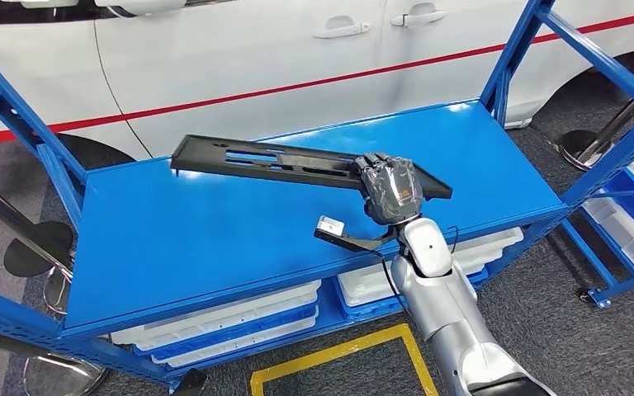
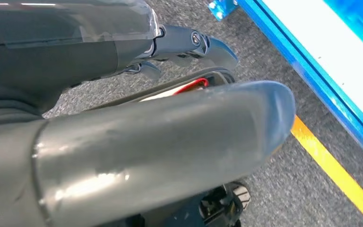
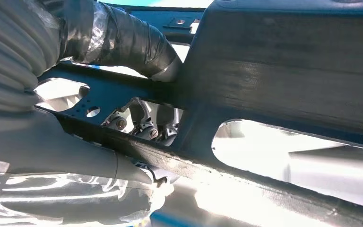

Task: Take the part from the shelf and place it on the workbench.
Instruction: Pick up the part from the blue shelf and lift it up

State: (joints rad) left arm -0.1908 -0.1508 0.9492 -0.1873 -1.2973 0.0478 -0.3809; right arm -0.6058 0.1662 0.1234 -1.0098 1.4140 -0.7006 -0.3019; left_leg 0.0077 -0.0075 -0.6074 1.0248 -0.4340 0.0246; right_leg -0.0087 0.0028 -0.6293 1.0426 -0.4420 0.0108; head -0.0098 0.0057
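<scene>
One right robot hand [image 1: 390, 190] grips black part [image 1: 264, 161] over blue shelf [image 1: 173, 247]; white car [image 1: 256, 49] behind; grey carpet.

Right arm [image 1: 454, 330]: silver, rounded segments, thin black cable alongside. Right hand [image 1: 390, 191]: dark, glossy film wrap. Left hand [image 2: 137, 118]: grey thumb, darker fingers, visible screw.

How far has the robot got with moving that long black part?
Early on. Its right hand grips one end of the long black part, which looks tilted up off the blue shelf. The left hand hangs by the floor. Carrying the part to the workbench is left.
</scene>
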